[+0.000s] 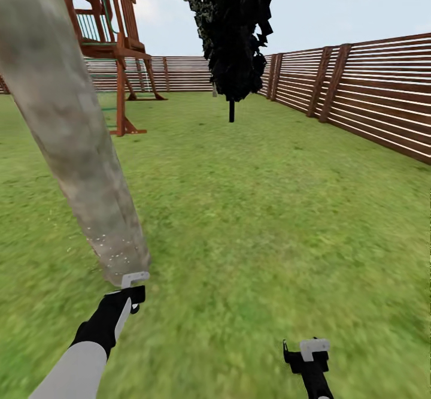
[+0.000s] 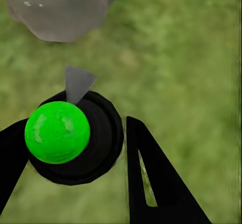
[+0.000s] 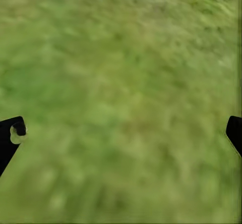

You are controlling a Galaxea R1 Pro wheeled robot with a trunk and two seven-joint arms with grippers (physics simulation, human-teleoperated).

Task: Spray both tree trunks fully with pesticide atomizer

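Left end effector [image 2: 75, 148] clamped on pesticide atomizer [image 2: 58, 132] (green cap, body hidden in head view), nozzle toward tree trunk [image 1: 72, 141] just ahead. Right end effector [image 3: 121, 133] wide, above grass [image 1: 269, 207]. Trunk top cut off. Open lawn to fence [image 1: 371, 93].

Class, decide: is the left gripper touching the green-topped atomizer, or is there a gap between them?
Touching. In the left wrist view, the left gripper has its black fingers closed on both sides of the atomizer, pressing its black body, with grass beneath.
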